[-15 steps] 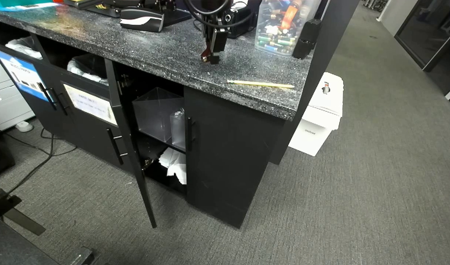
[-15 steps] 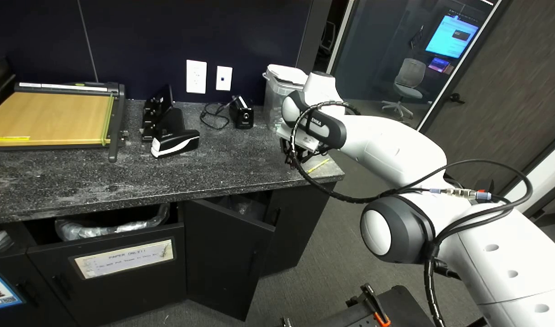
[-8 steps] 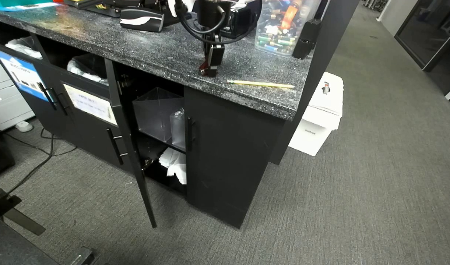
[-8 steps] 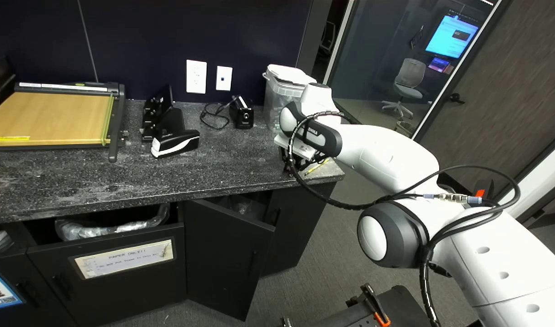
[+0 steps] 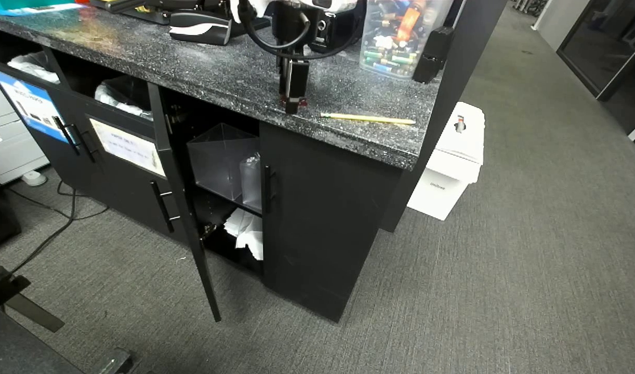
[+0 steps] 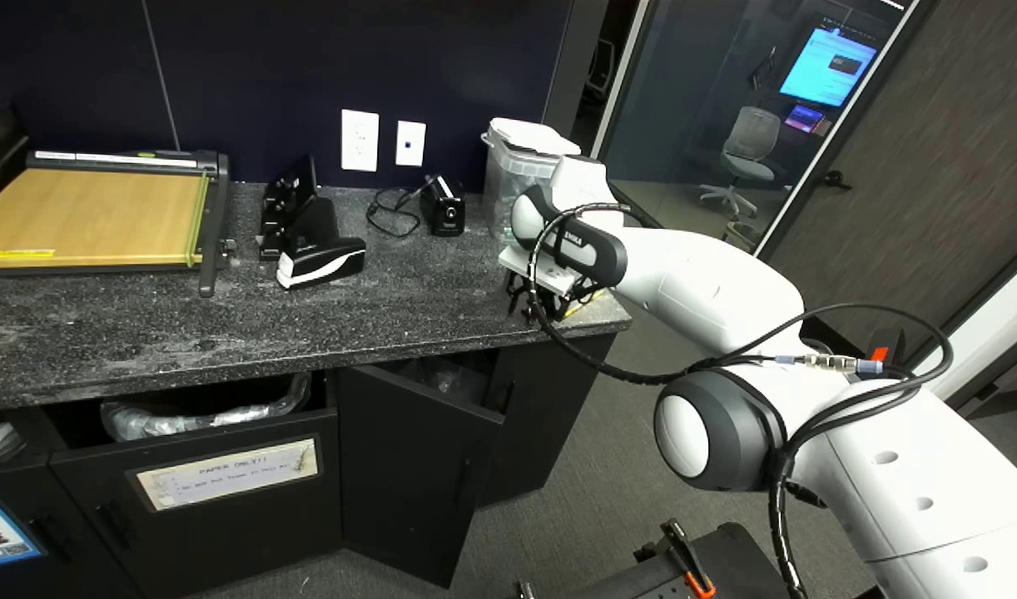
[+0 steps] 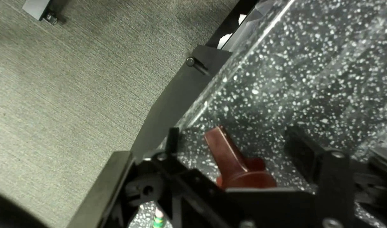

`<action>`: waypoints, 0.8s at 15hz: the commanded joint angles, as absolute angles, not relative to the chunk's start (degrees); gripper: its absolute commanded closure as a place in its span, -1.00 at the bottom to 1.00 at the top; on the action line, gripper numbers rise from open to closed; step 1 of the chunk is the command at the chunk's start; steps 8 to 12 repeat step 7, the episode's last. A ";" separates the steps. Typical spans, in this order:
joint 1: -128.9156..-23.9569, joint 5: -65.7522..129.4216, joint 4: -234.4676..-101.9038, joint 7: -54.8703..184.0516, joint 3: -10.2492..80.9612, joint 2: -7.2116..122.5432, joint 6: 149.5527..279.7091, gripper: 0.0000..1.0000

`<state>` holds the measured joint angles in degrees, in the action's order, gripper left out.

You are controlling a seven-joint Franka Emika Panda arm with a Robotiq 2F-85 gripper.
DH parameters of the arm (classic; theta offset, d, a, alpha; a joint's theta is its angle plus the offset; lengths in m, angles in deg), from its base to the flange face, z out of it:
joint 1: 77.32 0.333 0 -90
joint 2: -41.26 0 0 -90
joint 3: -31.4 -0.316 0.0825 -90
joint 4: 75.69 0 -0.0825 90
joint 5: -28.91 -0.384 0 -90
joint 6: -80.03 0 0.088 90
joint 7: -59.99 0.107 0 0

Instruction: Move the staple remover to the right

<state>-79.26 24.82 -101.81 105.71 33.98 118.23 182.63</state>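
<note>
Staple remover (image 7: 231, 161) lies on the table (image 7: 307, 79) near its edge, between the parted jaws of the tool (image 7: 231, 135), its long axis slanting across the line they would close along.

Dark-red staple remover (image 7: 230, 158), glossy, partly hidden, on the speckled dark counter (image 7: 326, 82), near its edge

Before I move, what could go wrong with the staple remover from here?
First, the remover lies close to the counter edge; a nudge that way could send it to the floor.

Second, the gripper is open with the remover between its fingers, so a sideways move may knock it askew.

Third, the pencil lies to the gripper's right in an exterior view; carrying on that way might run into it.
</note>
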 commanded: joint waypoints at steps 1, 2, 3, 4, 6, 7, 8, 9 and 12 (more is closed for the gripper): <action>-79.42 24.03 -101.55 102.58 32.40 116.69 177.88 -1.00; -79.34 23.95 -102.17 101.18 32.03 115.94 176.99 -1.00; -79.42 23.40 -102.59 98.32 31.01 114.78 174.38 -1.00; -79.15 24.50 -101.96 101.76 32.78 117.17 178.51 -1.00; -79.04 24.09 -101.97 99.82 32.10 116.07 176.23 -1.00; -79.02 24.00 -101.97 99.48 31.99 115.74 175.83 -1.00; -79.02 24.00 -101.97 99.48 31.99 115.74 175.83 -1.00; -79.02 24.00 -101.97 99.48 31.99 115.74 175.83 -1.00; -79.02 24.00 -101.97 99.48 31.99 115.74 175.83 -1.00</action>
